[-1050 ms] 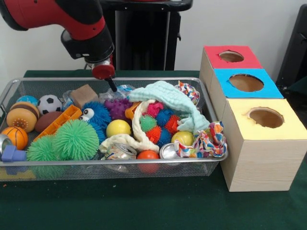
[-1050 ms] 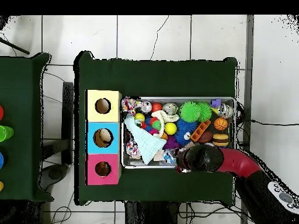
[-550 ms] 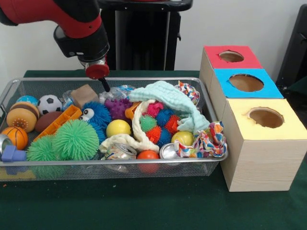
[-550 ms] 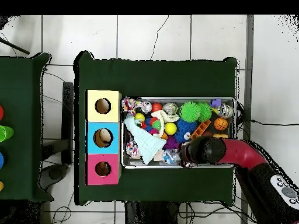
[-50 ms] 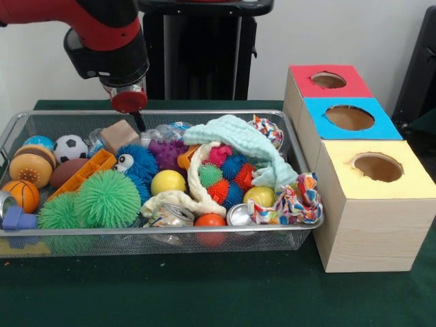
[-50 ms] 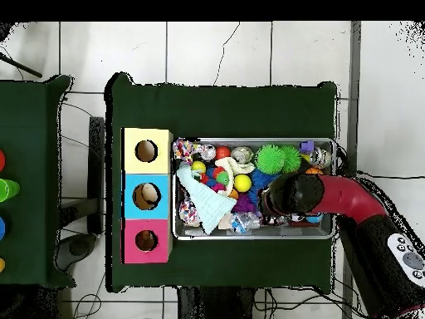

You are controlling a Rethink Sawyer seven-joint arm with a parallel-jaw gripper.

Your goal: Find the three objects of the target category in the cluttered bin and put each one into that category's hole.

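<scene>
Gripper (image 5: 138,121) hanging low over the far side of the wire bin (image 5: 41,235), a thin dark tip just above the wooden block (image 5: 119,134) and the crinkled clear wrapper beside it; open or closed, impossible to tell, with nothing visibly held. In the overhead view, gripper (image 6: 267,202) hidden under the red wrist, over the bin's middle on the side away from the boxes.

Target category unnamed, so no certainty which 3 objects count. Likely candidates close below: wooden block directly under the tip, blue fuzzy ball with eyes (image 5: 138,161) a little nearer the camera, purple spiky ball (image 5: 167,151) toward the boxes. Yellow ball (image 5: 168,181) and mint cloth (image 5: 240,142) further that way.

3 boxes beside the bin, each with 1 hole: red box (image 5: 328,81) farthest from the camera, blue box (image 5: 349,118) in the middle, yellow box (image 5: 377,168) nearest. Judged next: a move across the bin toward the soccer ball's end, then a carry across the bin's long axis to a hole.
</scene>
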